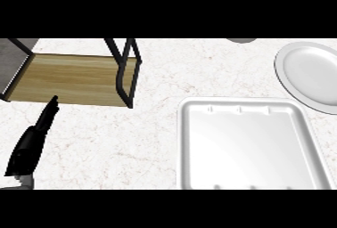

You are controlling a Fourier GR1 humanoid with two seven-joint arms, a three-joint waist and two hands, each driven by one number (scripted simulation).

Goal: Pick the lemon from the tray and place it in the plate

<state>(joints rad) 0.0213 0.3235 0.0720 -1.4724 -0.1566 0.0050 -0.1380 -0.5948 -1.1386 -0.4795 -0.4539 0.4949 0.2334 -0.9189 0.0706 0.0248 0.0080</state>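
Note:
A white rectangular tray [191,147] lies at the lower right of the marble counter, and nothing shows in it. A white plate [309,75] sits at the upper right, partly cut by the view's edge, and it holds nothing. No lemon is in view. My left hand [33,142] shows at the lower left, fingers straight and pointing up, resting apart from the tray. My right hand does not show.
A wooden board with a black metal frame [79,78] stands at the upper left. A grey object [242,40] peeks in at the top edge. Bare marble counter [132,142] lies between my left hand and the tray.

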